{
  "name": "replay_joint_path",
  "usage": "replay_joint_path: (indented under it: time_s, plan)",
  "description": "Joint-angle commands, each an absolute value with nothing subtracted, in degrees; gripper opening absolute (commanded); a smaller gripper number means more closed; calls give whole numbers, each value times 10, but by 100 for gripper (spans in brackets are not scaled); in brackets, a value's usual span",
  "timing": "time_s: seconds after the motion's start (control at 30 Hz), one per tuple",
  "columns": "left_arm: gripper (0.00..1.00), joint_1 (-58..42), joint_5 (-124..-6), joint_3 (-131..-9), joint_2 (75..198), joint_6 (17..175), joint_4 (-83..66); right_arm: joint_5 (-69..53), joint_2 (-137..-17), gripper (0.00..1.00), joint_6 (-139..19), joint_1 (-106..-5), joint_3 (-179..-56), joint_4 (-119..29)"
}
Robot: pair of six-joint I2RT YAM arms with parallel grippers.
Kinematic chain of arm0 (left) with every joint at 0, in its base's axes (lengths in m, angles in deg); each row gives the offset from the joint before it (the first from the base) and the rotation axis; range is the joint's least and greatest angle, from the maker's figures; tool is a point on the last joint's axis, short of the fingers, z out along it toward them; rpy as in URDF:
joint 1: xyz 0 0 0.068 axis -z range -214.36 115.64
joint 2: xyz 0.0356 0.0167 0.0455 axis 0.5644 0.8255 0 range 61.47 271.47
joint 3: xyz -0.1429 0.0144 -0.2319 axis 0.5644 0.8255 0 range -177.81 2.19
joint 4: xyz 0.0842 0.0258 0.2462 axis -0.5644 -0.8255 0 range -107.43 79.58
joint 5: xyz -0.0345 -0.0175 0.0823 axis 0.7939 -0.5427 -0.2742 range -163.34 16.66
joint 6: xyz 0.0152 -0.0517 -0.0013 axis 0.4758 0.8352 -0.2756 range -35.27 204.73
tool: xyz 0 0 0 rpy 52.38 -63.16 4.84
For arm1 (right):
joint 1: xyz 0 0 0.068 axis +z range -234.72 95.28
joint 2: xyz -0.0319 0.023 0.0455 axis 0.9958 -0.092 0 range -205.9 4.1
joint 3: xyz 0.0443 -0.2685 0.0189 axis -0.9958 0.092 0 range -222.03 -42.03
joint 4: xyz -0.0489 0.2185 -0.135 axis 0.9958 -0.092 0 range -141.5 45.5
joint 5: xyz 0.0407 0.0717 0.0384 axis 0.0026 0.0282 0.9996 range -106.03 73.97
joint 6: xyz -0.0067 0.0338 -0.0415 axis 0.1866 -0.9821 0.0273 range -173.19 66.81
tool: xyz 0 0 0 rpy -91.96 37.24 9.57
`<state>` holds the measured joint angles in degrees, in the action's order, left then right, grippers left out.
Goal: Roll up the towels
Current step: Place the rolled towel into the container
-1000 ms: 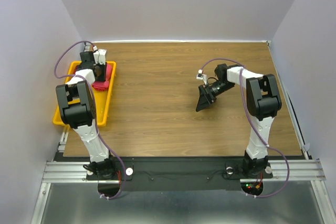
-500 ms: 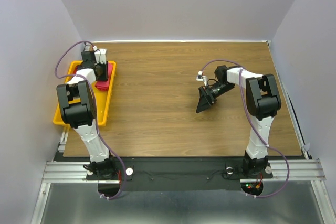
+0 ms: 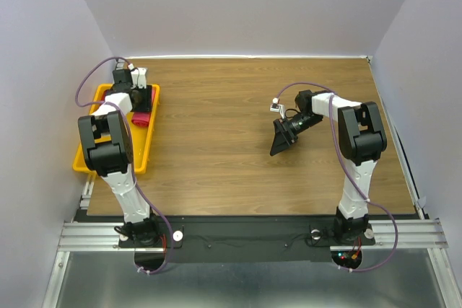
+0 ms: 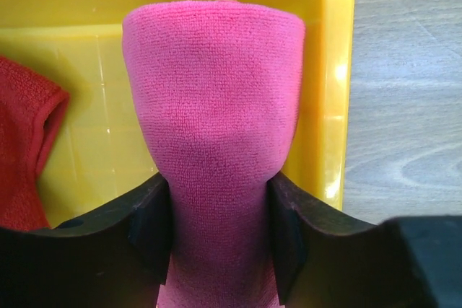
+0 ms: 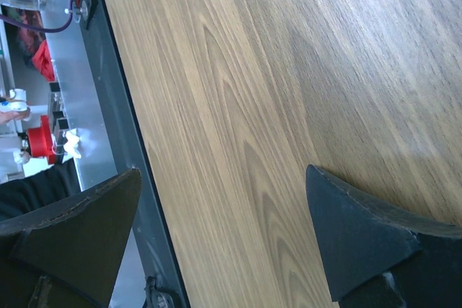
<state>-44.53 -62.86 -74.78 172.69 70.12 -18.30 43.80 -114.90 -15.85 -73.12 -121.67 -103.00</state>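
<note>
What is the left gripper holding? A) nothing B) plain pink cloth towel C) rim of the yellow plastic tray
B: the left wrist view shows the left gripper pinching the plain pink cloth towel over the yellow plastic tray.

The top camera looked down on the whole table (image 3: 216,120); wrist cameras sat close, left over the tray (image 4: 332,70), right over table.

Wooden table (image 3: 216,120) carrying one yellow tray (image 3: 141,142).
The tray sat directly under the left gripper (image 4: 216,192)'s jaws, its rim meeting the wood just right of them. Plain wood grain showed between the right gripper (image 5: 221,172)'s wide-set jaws.
</note>
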Motion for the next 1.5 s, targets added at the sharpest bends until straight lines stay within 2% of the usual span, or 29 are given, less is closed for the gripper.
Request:
replay_joint_path:
  time_s: [0.0,0.03,0.07,0.1,0.27,0.3,0.33,0.63,0.87,0.97,1.23,1.47]
  plan:
    - [60,-443,-634,-771,1687,696,-227,451,-1134,100,-144,-734,-1206,-1040]
    - [60,-443,-636,-774,1683,694,-229,451,-1132,100,-143,-734,-1206,-1040]
    - [70,-443,-637,-777,1676,690,-233,451,-1132,100,-143,-734,-1205,-1041]
    - [74,-443,-635,-778,1674,689,-234,451,-1131,100,-143,-735,-1205,-1041]
    - [79,-443,-632,-800,1649,685,-262,450,-1125,100,-143,-735,-1207,-1041]
    - [83,-443,-630,-810,1645,682,-268,449,-1124,100,-143,-734,-1207,-1042]
    - [99,-442,-627,-816,1642,680,-272,450,-1125,100,-144,-734,-1209,-1041]
    - [99,-412,-647,-858,1571,633,-299,455,-1103,100,-160,-735,-1226,-1042]
    - [99,-276,-690,-839,1475,619,-293,426,-1039,100,-219,-743,-1242,-1023]
    - [99,-222,-682,-826,1456,645,-299,371,-973,100,-328,-761,-1225,-948]
    - [99,-117,-703,-662,1395,665,-218,135,-815,100,-448,-806,-1112,-784]
    - [99,-90,-693,-580,1364,679,-178,128,-742,100,-458,-808,-1009,-756]
